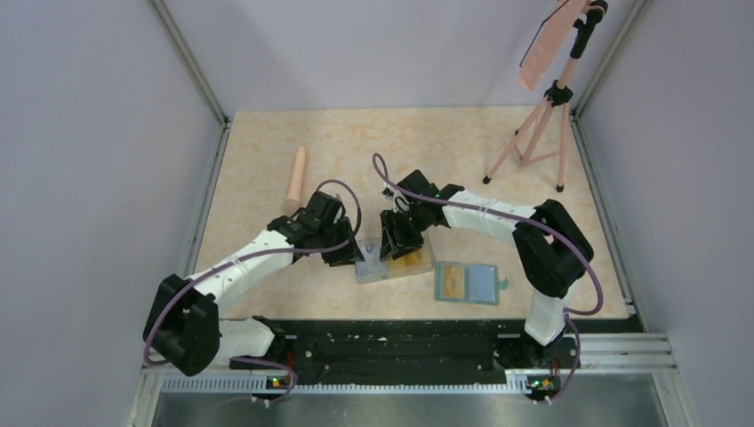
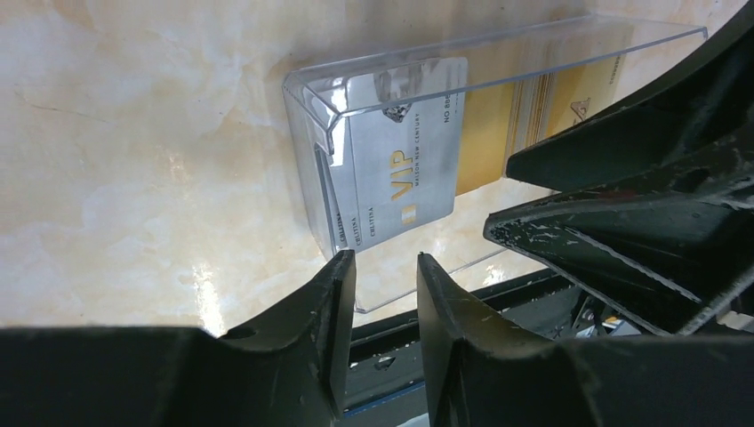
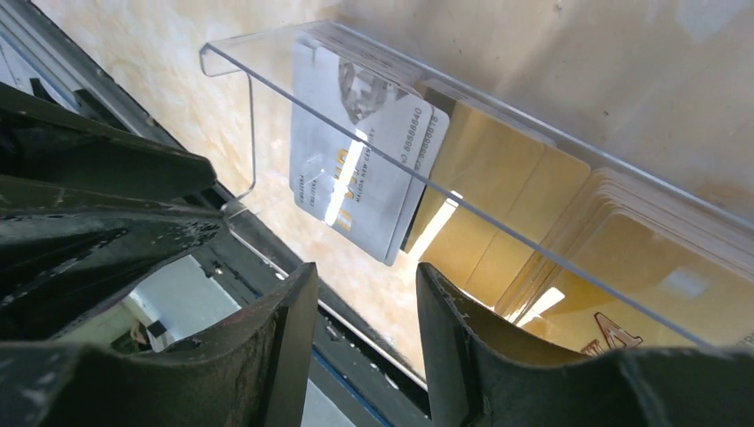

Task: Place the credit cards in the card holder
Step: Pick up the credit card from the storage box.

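The credit cards stand inside a clear plastic box (image 1: 418,267) near the table's front middle. A silver VIP card (image 2: 400,169) leans at one end and several yellow-orange cards (image 2: 498,133) fill the rest. They also show in the right wrist view: the silver card (image 3: 364,178) and the yellow cards (image 3: 533,205). The card holder (image 1: 469,283) lies open, right of the box, showing a yellow card and a pale blue pocket. My left gripper (image 1: 360,258) (image 2: 387,262) is open and empty at the box's left end. My right gripper (image 1: 394,245) (image 3: 364,276) is open and empty over the box.
A pink tripod (image 1: 533,133) holding a pink board stands at the back right. A pink cylinder (image 1: 296,178) lies behind the left arm. A black rail (image 1: 400,342) runs along the table's front edge. The two grippers are close together at the box.
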Action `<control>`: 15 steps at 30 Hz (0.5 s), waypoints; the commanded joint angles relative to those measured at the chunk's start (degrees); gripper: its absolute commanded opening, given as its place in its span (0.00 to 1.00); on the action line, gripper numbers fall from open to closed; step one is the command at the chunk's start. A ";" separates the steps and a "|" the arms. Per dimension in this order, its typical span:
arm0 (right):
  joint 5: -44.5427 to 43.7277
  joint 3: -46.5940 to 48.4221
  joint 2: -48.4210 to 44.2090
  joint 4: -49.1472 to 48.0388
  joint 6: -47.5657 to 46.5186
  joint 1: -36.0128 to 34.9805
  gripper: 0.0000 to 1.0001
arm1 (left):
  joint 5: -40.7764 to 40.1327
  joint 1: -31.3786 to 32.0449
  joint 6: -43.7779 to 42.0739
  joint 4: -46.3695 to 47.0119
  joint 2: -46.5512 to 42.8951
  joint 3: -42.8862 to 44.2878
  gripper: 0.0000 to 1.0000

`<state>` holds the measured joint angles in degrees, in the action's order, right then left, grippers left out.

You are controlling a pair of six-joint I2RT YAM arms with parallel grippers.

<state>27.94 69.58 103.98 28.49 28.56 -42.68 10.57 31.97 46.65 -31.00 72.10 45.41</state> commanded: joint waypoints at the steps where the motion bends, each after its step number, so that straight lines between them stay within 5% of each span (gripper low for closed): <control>1: -0.80 3.16 -0.50 -0.90 -0.06 -0.04 0.46 | -1.15 -0.10 -1.91 0.52 1.51 3.43 0.37; 15: 0.60 -1.72 -0.59 -5.82 3.55 1.87 0.51 | -6.78 3.78 -2.62 0.50 13.14 8.91 0.33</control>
<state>27.33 68.90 104.01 25.93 30.68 -41.43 7.84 34.35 44.84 -30.50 83.33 51.40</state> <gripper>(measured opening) 0.510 0.338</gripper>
